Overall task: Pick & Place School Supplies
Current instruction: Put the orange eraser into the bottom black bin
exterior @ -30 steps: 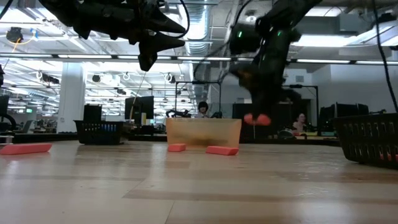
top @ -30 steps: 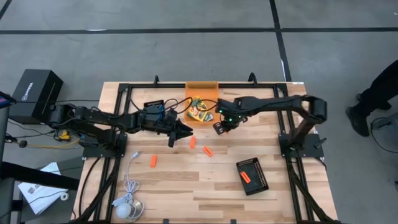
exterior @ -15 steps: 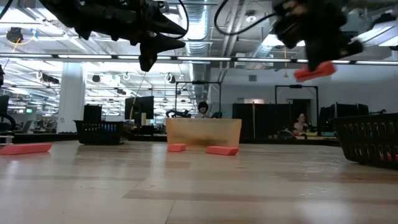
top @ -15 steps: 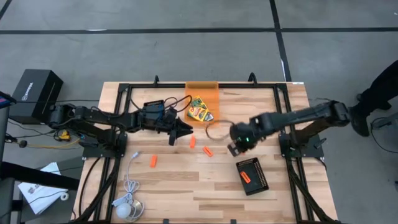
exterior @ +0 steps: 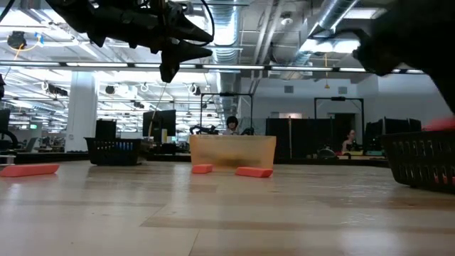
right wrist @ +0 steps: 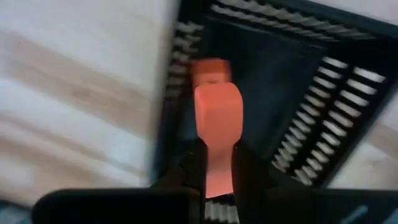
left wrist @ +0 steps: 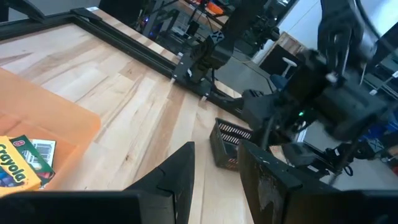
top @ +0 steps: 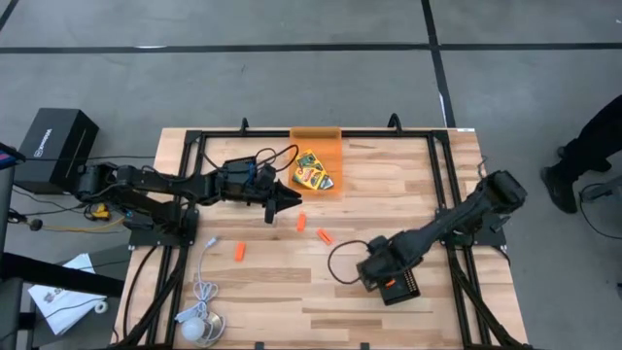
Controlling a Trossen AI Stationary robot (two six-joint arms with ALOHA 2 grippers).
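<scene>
The right gripper [right wrist: 217, 180], clamped on an orange piece [right wrist: 217, 121], hangs over the black tray [right wrist: 298, 81], where another orange piece [right wrist: 210, 68] already lies. A clean drop, by my reckoning, means clearing the slatted wall before letting go. Across the table the left gripper [left wrist: 214, 177] hovers empty, fingers partly spread, beside the orange bin [top: 316, 146] holding crayon boxes [top: 311, 172]. Three loose orange pieces [top: 300, 222] wait on the boards.
</scene>
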